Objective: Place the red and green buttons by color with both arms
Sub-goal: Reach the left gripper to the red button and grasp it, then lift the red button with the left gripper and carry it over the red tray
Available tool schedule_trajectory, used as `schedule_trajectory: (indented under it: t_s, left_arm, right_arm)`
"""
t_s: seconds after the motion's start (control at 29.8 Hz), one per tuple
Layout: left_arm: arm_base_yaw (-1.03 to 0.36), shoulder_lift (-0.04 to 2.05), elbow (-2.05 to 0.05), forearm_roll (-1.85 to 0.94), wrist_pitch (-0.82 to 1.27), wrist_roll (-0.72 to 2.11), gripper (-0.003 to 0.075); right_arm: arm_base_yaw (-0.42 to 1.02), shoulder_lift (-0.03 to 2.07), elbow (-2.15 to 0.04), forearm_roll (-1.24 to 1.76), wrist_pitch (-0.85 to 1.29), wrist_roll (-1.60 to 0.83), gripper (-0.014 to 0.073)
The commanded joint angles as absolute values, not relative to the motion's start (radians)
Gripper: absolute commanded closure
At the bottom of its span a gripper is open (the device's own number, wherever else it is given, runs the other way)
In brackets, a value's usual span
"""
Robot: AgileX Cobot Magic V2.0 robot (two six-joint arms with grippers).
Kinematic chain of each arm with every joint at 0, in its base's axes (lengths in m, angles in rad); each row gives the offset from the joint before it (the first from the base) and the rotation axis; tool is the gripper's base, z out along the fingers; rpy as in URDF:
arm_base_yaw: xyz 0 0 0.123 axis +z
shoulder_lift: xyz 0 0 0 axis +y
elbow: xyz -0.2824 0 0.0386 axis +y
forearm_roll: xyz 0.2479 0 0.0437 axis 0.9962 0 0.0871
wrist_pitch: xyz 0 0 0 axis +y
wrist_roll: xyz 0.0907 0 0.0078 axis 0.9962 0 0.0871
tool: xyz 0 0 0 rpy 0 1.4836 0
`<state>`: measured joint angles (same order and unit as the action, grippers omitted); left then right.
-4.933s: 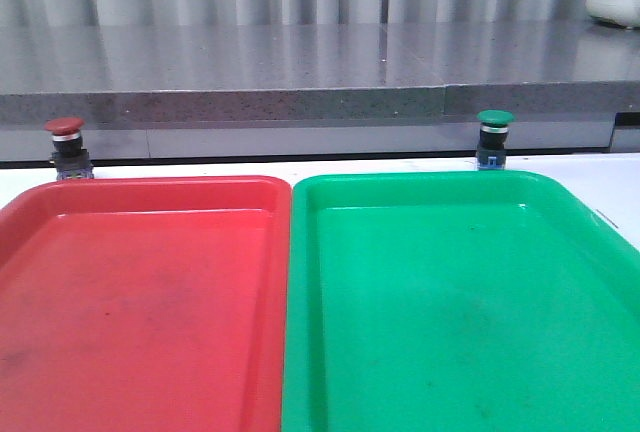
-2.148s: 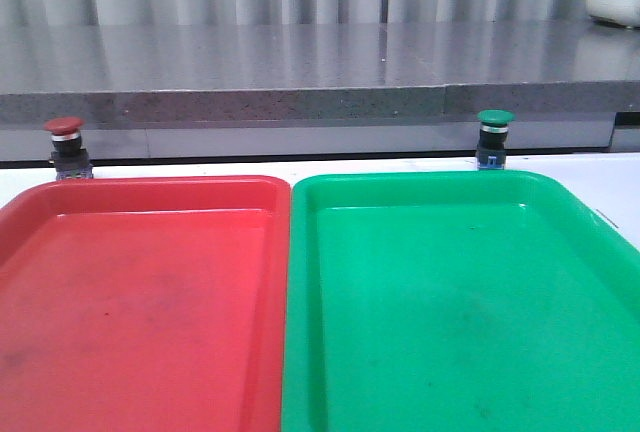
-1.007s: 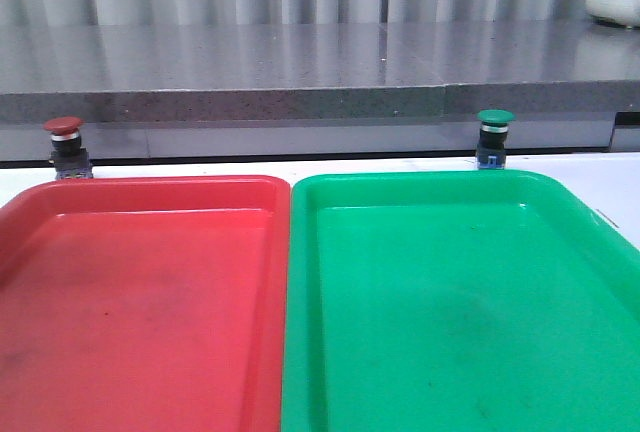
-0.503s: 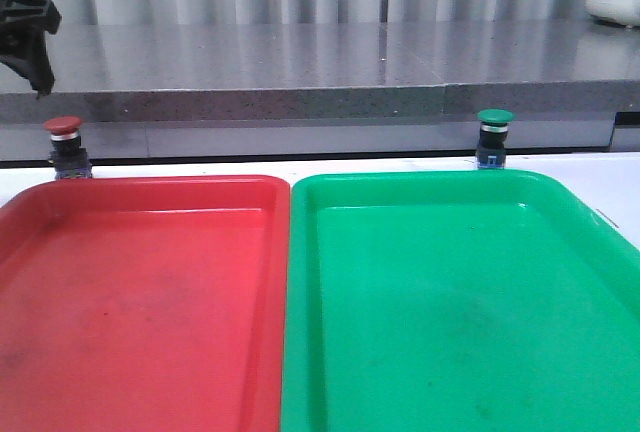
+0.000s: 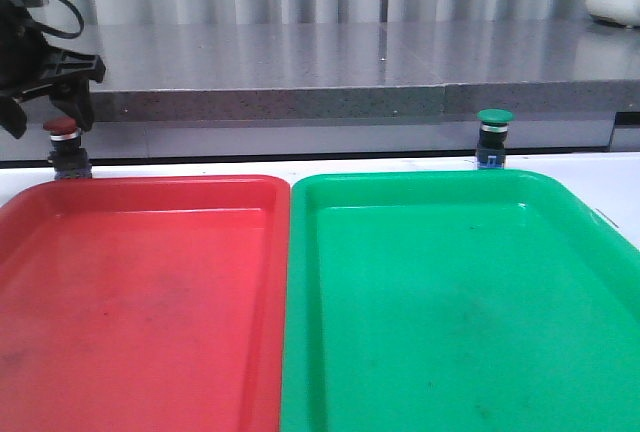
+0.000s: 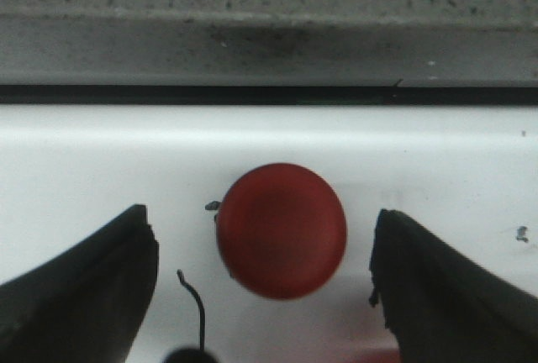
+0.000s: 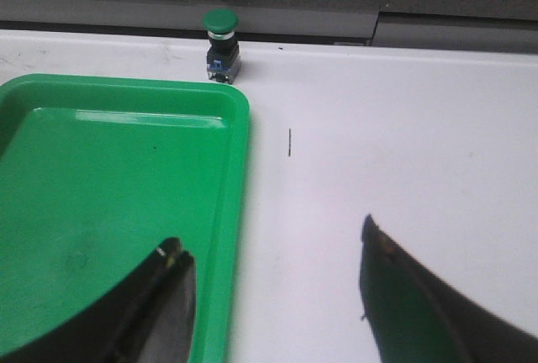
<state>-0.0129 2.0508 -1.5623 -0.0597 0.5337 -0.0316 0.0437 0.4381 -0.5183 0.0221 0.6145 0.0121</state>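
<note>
Left tool [image 5: 48, 124] now lower, straddling red button [image 5: 63, 130].

- The red button [image 5: 63, 128] has a dark red mushroom cap, silver collar and black body; it stands upright on the white counter [image 5: 380, 165] at about 10 o'clock.
- The green button [image 5: 494, 118] has a dark green cap, silver collar, black body and bluish base; it stands upright at about 2 o'clock.
</note>
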Motion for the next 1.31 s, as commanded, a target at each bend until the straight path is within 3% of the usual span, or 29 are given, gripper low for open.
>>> schedule_trajectory:
  t_s: [0.0,0.27,0.6,1.28]
  left_arm:
    - [-0.019,2.035,-1.621,-0.074,0.465,-0.035,0.0208]
    - [-0.031,2.075,-1.639,-0.078,0.436,-0.035,0.0225]
    - [-0.042,2.072,-1.639,-0.081,0.414,-0.035,0.0437]
    - [-0.042,1.809,-1.559,-0.081,0.566,-0.012,0.0448]
  right_arm:
    - [0.037,0.452,-0.552,0.014,0.543,0.006,0.0135]
    - [0.037,0.452,-0.552,0.014,0.543,0.006,0.0135]
    - [0.037,0.452,-0.552,0.014,0.543,0.006,0.0135]
    - [0.037,0.452,-0.552,0.014,0.543,0.006,0.0135]
